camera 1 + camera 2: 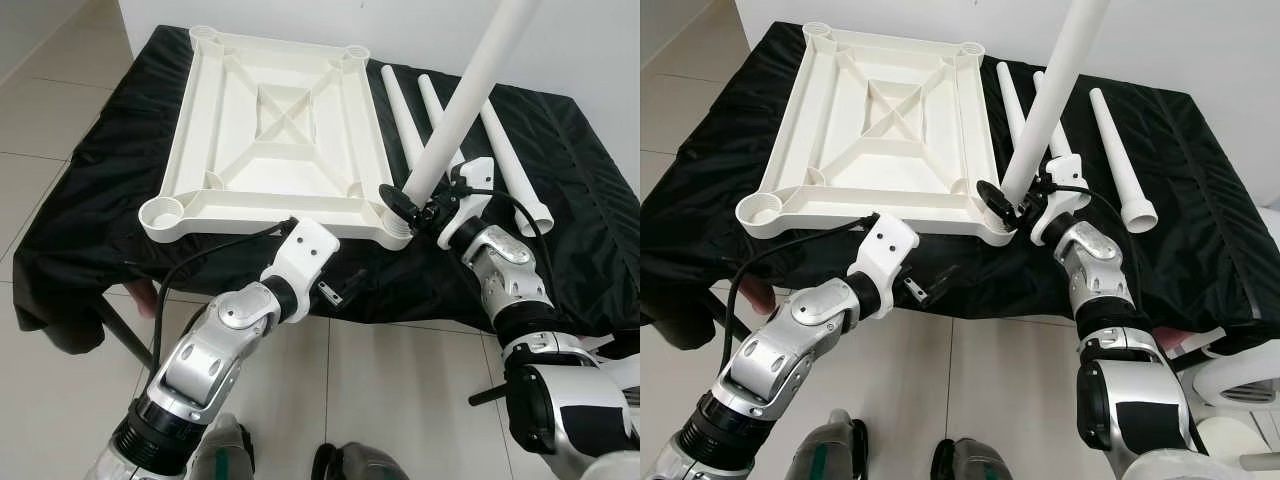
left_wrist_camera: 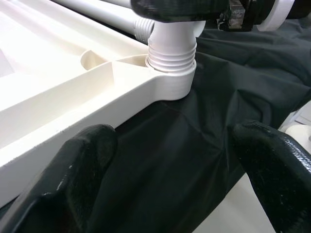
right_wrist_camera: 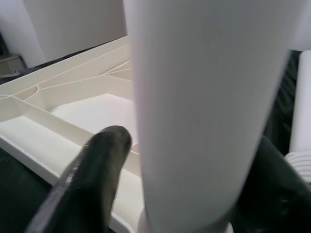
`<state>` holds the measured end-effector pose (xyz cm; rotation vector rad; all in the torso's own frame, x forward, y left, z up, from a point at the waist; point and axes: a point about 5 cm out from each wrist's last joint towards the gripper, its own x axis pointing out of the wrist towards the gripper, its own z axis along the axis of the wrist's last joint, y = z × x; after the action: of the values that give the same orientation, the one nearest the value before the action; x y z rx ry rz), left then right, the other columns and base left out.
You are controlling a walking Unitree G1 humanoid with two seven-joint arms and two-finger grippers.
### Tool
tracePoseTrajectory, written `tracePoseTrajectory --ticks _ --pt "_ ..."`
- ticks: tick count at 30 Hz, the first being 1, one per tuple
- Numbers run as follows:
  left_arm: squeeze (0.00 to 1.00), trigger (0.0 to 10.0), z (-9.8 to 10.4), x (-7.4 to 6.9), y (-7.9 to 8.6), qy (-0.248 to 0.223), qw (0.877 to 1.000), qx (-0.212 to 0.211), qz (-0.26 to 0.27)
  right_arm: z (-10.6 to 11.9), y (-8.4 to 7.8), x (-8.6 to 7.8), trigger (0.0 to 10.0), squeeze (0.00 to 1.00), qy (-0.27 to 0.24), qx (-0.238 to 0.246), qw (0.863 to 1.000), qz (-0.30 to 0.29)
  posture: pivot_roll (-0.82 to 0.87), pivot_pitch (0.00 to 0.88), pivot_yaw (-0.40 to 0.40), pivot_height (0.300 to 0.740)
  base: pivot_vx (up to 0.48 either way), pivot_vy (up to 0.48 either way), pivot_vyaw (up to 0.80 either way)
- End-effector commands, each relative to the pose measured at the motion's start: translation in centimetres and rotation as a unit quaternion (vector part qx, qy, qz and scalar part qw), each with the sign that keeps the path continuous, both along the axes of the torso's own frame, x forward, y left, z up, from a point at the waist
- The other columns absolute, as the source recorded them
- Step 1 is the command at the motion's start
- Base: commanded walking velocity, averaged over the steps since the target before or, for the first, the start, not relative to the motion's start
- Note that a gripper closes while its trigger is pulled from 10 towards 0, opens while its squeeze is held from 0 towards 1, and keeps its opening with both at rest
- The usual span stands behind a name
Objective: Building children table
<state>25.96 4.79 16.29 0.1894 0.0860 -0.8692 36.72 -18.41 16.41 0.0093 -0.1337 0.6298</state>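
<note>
White plastic tubular leg (image 1: 470, 95) pinched by right gripper (image 1: 418, 205), threaded end in upturned white ribbed tabletop (image 1: 270, 130) corner socket (image 2: 171, 80), 5 o'clock. Best straightened upright before twisting. Left gripper (image 2: 170, 174) spread, idle beside.

The upright table leg (image 1: 462, 110) runs past the top edge, its upper end unseen. Black cloth (image 1: 100, 210) hides the counter. A person's hand (image 1: 143, 297) peeks out beneath the cloth's edge.

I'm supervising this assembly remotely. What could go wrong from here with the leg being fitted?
1. The long white plastic leg leans in the near-right corner socket, so its thread may cross or jam.
2. The right gripper grips only the leg's base; the tall leg could lever out.
3. The left gripper hangs open, so the upturned white tabletop may slide on the black cloth.
</note>
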Motion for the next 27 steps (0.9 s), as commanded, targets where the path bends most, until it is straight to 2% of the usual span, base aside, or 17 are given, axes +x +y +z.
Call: tracePoseTrajectory --ticks 1,8,9,12,13,16,17,18,26,27 --pt "0.00 10.0 -0.6 -0.2 -0.2 0.007 1.000 0.005 -0.010 0.0 -0.6 0.0 0.0 0.00 0.000 0.002 1.000 -0.007 0.13 0.071 -0.119 0.740 0.000 0.000 0.00" --pt "0.00 10.0 -0.4 -0.2 -0.2 0.004 1.000 0.004 -0.010 -0.7 -1.0 -0.3 0.0 0.00 0.010 0.009 1.000 -0.021 0.13 0.072 -0.121 0.740 0.000 0.000 0.00" --pt "0.00 10.0 -0.4 -0.2 -0.2 0.004 1.000 0.003 -0.010 -0.8 -1.0 -0.3 6.7 0.00 0.013 0.013 0.999 -0.031 0.13 0.073 -0.121 0.740 0.000 0.000 0.00" --pt "0.00 10.0 -0.4 -0.2 -0.2 0.003 1.000 0.003 -0.010 -0.9 -1.1 -0.3 6.7 0.00 0.015 0.017 0.999 -0.037 0.13 0.073 -0.121 0.740 0.000 0.000 0.00" --pt "0.00 10.0 -0.4 -0.2 -0.2 0.003 1.000 0.003 -0.010 -1.0 -1.1 -0.3 10.0 0.00 0.016 0.023 0.998 -0.051 0.13 0.073 -0.121 0.740 0.000 0.000 0.00" --pt "0.00 10.0 -0.4 -0.1 -0.2 0.003 1.000 0.002 -0.009 -1.2 -1.0 -0.2 10.0 0.00 0.019 0.026 0.997 -0.076 0.13 0.074 -0.120 0.740 0.000 0.000 0.00" --pt "0.00 10.0 -0.3 -0.1 -0.2 0.002 1.000 0.002 -0.009 -1.5 -0.7 -0.3 10.0 0.00 0.017 0.042 0.991 -0.123 0.12 0.074 -0.119 0.740 0.000 0.000 0.00" --pt "0.00 10.0 -0.3 -0.1 -0.2 0.002 1.000 0.002 -0.009 -1.6 -0.6 -0.4 10.0 0.00 0.013 0.045 0.989 -0.140 0.12 0.074 -0.119 0.740 0.000 0.000 0.00" --pt "0.00 10.0 -0.3 -0.2 -0.3 0.002 1.000 0.000 -0.010 -2.1 0.3 -0.7 10.0 0.00 0.010 0.058 0.982 -0.180 0.12 0.075 -0.119 0.740 0.000 0.000 0.00" --pt "0.00 10.0 -0.3 -0.2 -0.3 0.002 1.000 0.000 -0.011 -2.4 0.8 -0.8 10.0 0.00 0.010 0.059 0.978 -0.201 0.12 0.073 -0.117 0.740 0.000 0.000 0.00"
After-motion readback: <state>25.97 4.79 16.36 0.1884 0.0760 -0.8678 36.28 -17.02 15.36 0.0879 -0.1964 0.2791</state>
